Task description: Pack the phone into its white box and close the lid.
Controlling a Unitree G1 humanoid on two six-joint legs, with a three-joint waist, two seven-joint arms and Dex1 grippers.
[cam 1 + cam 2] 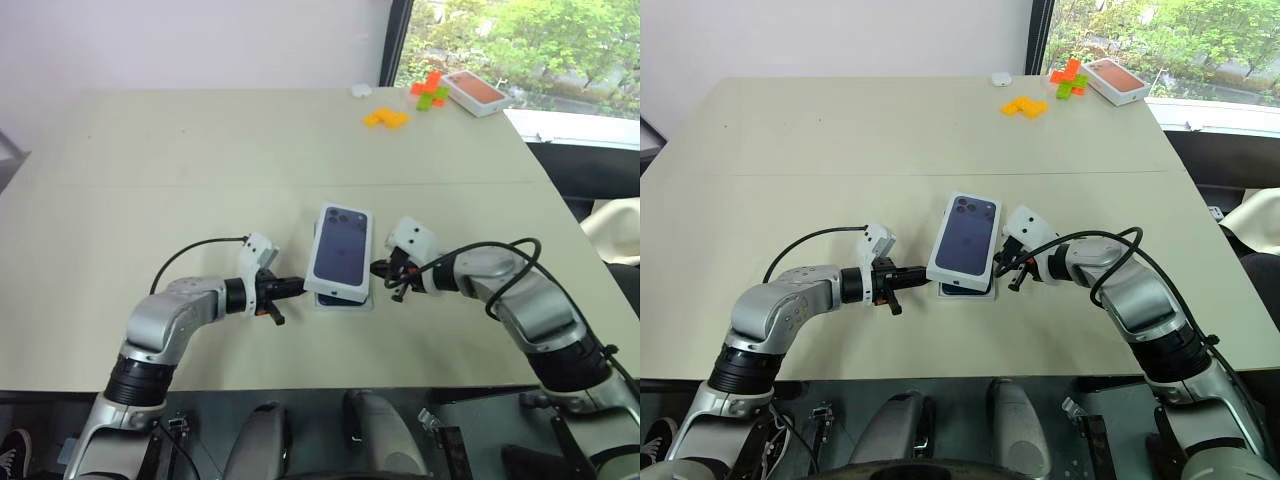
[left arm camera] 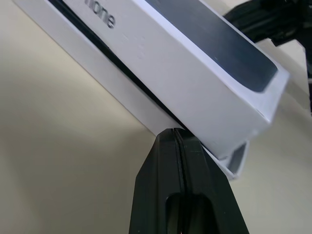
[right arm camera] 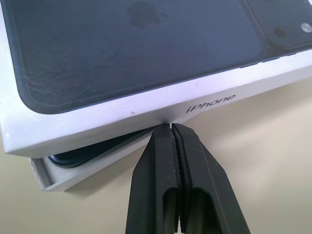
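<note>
Glossy-printed rectangular lid askew over white box.

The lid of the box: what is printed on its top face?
A dark blue phone back on the white lid; the right wrist view shows it best.

Beige table — white box, orange-topped box.

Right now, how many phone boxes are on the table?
2: the white box under its lid between the grippers near the middle of the table, and an orange-topped box at the far right corner.
</note>
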